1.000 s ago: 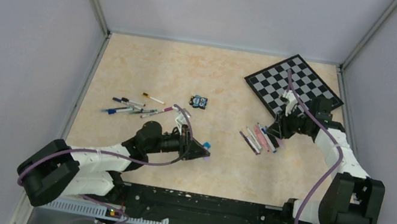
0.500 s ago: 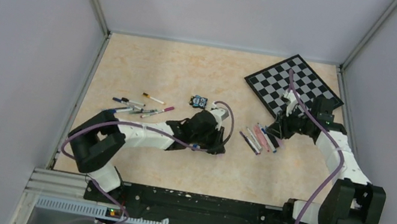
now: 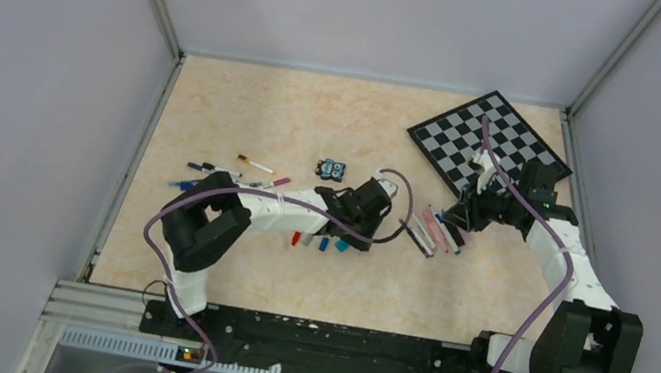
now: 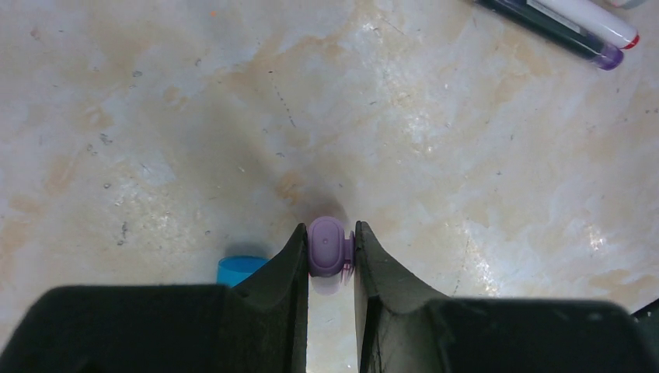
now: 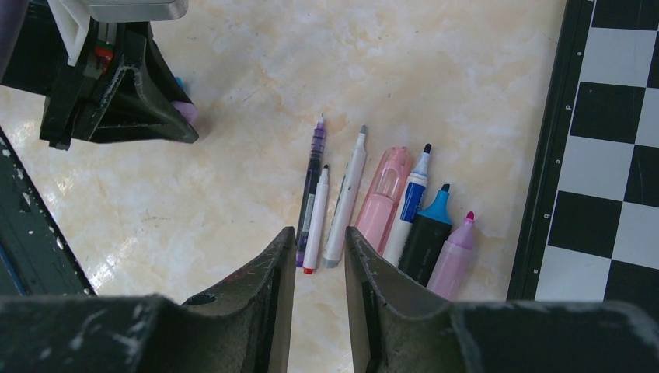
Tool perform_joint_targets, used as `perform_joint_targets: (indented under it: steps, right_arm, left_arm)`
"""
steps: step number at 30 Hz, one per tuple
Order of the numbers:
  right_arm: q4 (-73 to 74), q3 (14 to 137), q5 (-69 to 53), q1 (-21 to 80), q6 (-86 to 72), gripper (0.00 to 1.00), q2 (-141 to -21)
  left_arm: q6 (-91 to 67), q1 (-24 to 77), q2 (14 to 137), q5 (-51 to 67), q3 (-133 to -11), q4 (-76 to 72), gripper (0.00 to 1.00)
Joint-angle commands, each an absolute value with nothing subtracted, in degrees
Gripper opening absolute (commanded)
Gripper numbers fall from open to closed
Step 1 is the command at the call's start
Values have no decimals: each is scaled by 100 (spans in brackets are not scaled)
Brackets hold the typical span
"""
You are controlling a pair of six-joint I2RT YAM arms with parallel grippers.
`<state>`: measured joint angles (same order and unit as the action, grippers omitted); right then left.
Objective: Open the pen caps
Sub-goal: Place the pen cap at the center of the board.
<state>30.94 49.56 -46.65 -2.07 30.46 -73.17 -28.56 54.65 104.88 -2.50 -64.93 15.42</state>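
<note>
Left wrist view: 1 purple cap [image 4: 330, 247], clamped between the left gripper's [image 4: 330, 228] jaws. Right wrist view: we count 6 uncapped pens [image 5: 381, 210] and 1 pink highlighter in 1 row just beside the chessboard [image 5: 614, 155]; right gripper [image 5: 319, 241] over them, jaws slightly parted, empty. Top view: loose caps [image 3: 323, 243] farther from the chessboard, capped pens [image 3: 227, 174] farthest.

The tabletop [image 4: 466, 155] looks glossy, marble-patterned and scuffed; the purple cap [image 4: 327, 247] is smooth translucent plastic; the left end effector [image 4: 327, 233] matt black.
</note>
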Motion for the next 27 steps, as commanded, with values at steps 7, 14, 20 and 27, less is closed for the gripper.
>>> perform_joint_targets:
  steps: [7,14,20,27]
  right_arm:
    - [3009,5001,-4796,-237,3145,28,-7137]
    - [3015,4998,-4807,-238,3142,28,-7137]
    - [3031,5001,-4797,-237,3148,28,-7137]
    - [3039,5001,-4805,-238,3156,28,-7120]
  left_arm:
    - [-2524,5476,10638,-747,-7036,2338,34]
    - [-2447,5476,10203,-774,-7060,2323,40]
    - [-2359,5476,9610,-905,-6804,2089,41]
    - [-2297,5467,8599,-1357,-5979,1573,41]
